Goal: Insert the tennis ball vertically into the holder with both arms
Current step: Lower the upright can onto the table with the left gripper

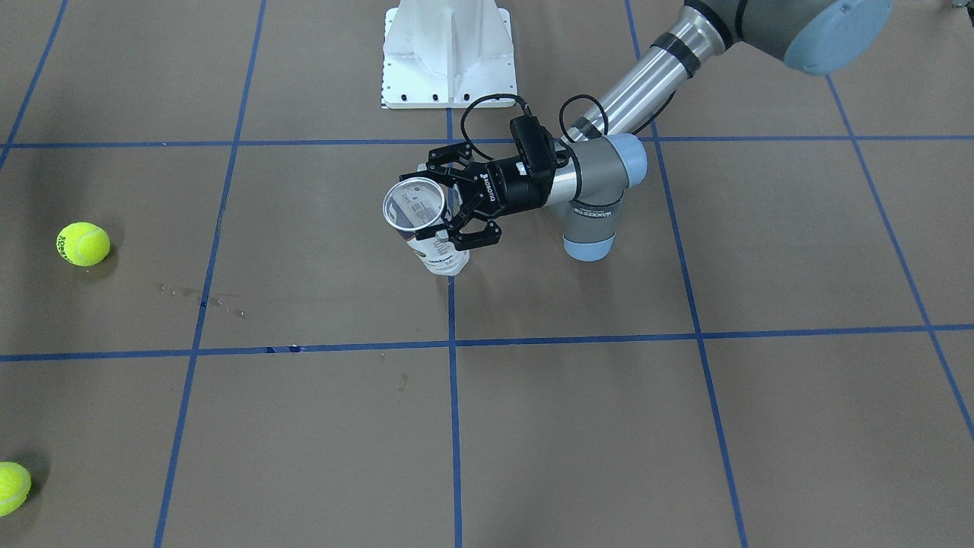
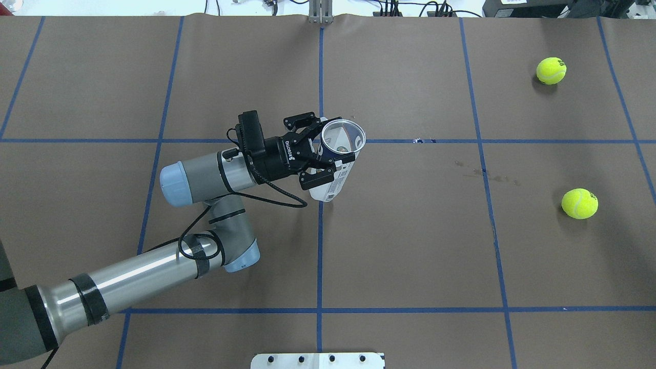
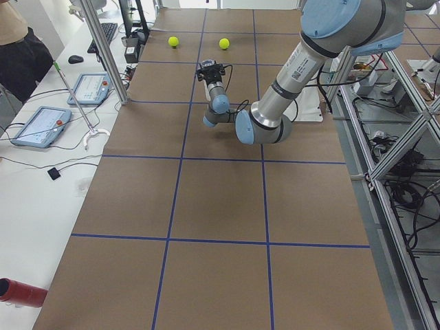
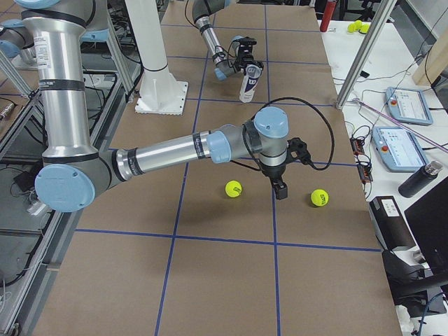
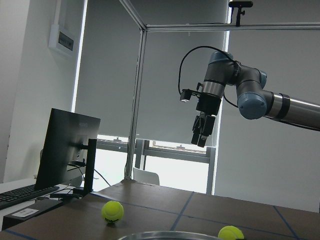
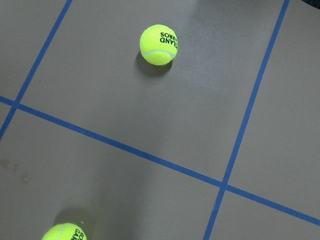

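The holder (image 2: 335,174), a clear can with a navy-and-white label, is held tilted above the table with its open mouth up near the table's centre. It also shows in the front-facing view (image 1: 437,255). My left gripper (image 2: 330,151) is shut on the holder's upper part from the side. My right gripper (image 4: 280,187) hangs pointing down above the table between two yellow tennis balls (image 4: 233,189) (image 4: 319,198). It shows small in the left wrist view (image 5: 202,132), and I cannot tell whether it is open. Both balls lie on the table below it (image 6: 158,44) (image 6: 62,232).
The white pedestal base (image 1: 449,53) stands at the robot's side of the table. Blue tape lines cross the brown table cover. The two balls lie on the robot's right side (image 2: 551,70) (image 2: 579,203). Tablets and a monitor sit beyond the table's far edge.
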`<state>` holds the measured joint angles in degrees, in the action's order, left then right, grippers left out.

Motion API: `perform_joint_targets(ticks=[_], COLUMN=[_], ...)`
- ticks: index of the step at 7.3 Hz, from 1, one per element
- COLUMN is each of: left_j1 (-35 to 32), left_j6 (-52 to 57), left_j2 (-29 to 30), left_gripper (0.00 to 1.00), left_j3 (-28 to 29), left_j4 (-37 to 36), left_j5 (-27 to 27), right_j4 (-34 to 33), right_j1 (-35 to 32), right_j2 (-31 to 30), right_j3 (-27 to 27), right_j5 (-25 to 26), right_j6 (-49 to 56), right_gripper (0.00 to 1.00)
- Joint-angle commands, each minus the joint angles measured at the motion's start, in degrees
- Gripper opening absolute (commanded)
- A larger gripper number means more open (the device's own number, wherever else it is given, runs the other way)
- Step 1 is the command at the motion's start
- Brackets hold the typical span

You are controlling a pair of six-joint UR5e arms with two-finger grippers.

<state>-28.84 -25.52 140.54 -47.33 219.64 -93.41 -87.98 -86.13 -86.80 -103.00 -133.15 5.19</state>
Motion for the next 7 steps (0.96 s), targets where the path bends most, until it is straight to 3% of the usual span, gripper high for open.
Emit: perform_joint_targets(ticks=[1,7], left_j1=[0.27,0.01], left_j6=[0.03,-0.15], left_j2=[0.0,0.0], left_gripper=[0.8,0.84], left_j3=[0.04,0.48], left_j4=[0.0,0.0], left_j5=[0.07,0.16], right_j4=[0.0,0.0], right_j1=[0.0,0.0], right_j2=[-0.04,0.05], right_j3=[-0.01,-0.09], right_j5=[0.09,0.09], right_j6=[0.0,0.0], right_gripper=[0.99,0.99])
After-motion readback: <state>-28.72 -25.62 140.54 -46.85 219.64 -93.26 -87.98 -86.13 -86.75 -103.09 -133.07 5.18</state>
